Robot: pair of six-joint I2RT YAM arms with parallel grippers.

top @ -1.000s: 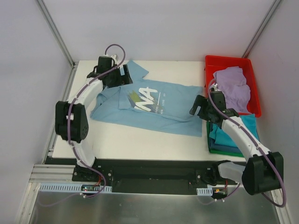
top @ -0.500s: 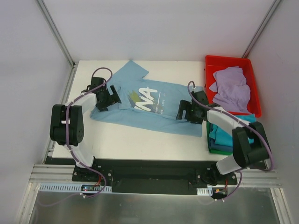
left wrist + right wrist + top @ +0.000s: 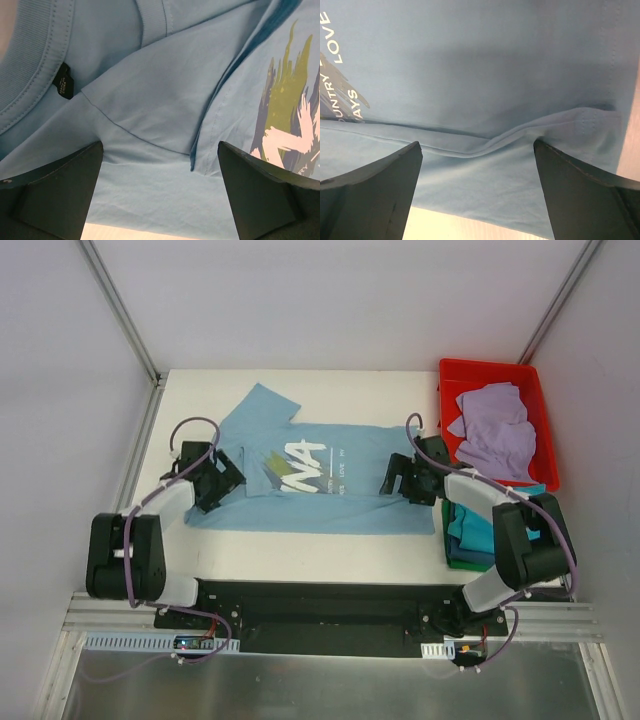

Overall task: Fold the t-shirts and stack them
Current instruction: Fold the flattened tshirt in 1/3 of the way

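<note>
Light blue t-shirt (image 3: 330, 505) lies spread on the white surface (image 3: 350, 385), long axis left to right. Its near edge is straight and one sleeve (image 3: 262, 400) points to the far side. The white lettering and yellow-dark streaks of the print (image 3: 300, 462) face up, left of centre.

Left arm (image 3: 170, 502) reaches low over the shirt's left end. Left jaws: open. In the left wrist view they sit wide apart at the bottom corners with blue cloth (image 3: 150, 100) spanning the gap. Also visible there are the ribbed collar (image 3: 30, 65), a small black label (image 3: 64, 87) and a creased fold beside the print (image 3: 285, 125).

Right arm (image 3: 480, 490) reaches low over the shirt's right end. Right jaws: open, also wide apart. A raised ridge of cloth (image 3: 520, 137) runs across between them, and small white text (image 3: 332, 45) shows at the left edge. Cannot tell whether either pair of jaws presses on the cloth.

Lavender t-shirt (image 3: 495, 430) sits crumpled in the red bin (image 3: 480, 372) at far right. The folded stack (image 3: 468, 525), teal on top and dark green lowest, lies just near of the bin, partly hidden by the right arm.
</note>
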